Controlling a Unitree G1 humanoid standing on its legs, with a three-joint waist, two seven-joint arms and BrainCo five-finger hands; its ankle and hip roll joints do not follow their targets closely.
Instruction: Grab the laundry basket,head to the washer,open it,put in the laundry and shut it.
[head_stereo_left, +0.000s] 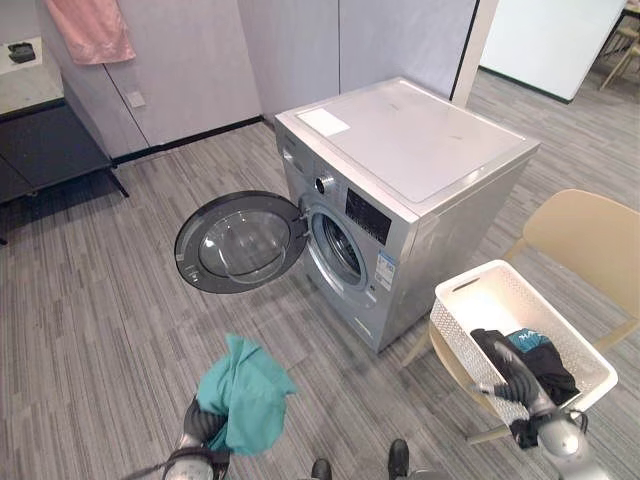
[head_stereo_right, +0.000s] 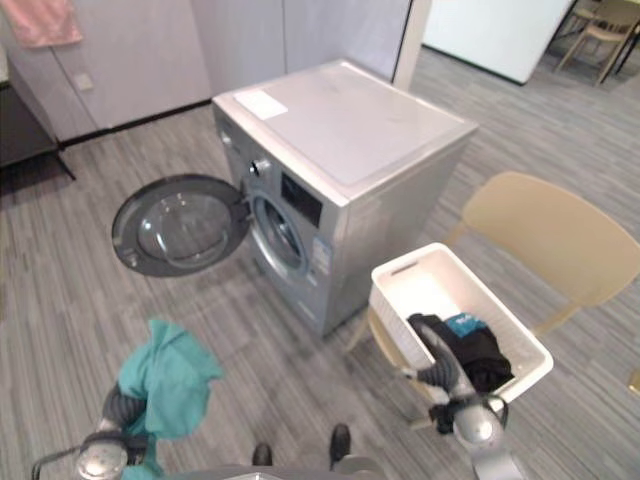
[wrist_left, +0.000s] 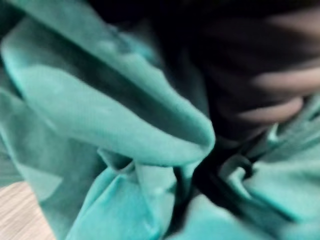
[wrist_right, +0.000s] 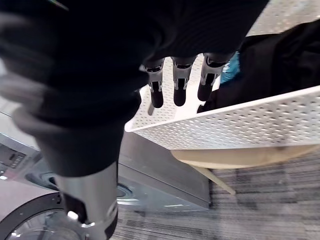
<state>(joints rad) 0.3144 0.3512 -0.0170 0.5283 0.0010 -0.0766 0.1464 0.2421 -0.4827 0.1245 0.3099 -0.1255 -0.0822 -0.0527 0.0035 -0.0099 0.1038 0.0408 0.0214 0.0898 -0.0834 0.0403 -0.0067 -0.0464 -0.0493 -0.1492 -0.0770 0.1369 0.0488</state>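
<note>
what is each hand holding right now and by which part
The left hand grips the teal garment by its lower bunched part. The right hand holds nothing, fingers straight over the laundry basket.

Two head views look down from high up at the washer (head_stereo_left: 400, 190), and both share its open door (head_stereo_left: 240, 242) and the basket (head_stereo_right: 455, 310) beside it. One wrist view is pressed close against green cloth (wrist_left: 115, 125). The other looks closely over the basket's rim towards the washer.

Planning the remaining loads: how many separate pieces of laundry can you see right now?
3 visible: a teal garment gripped in the left hand; a black garment and a blue piece in the white basket by the right hand. More may lie beneath.
</note>
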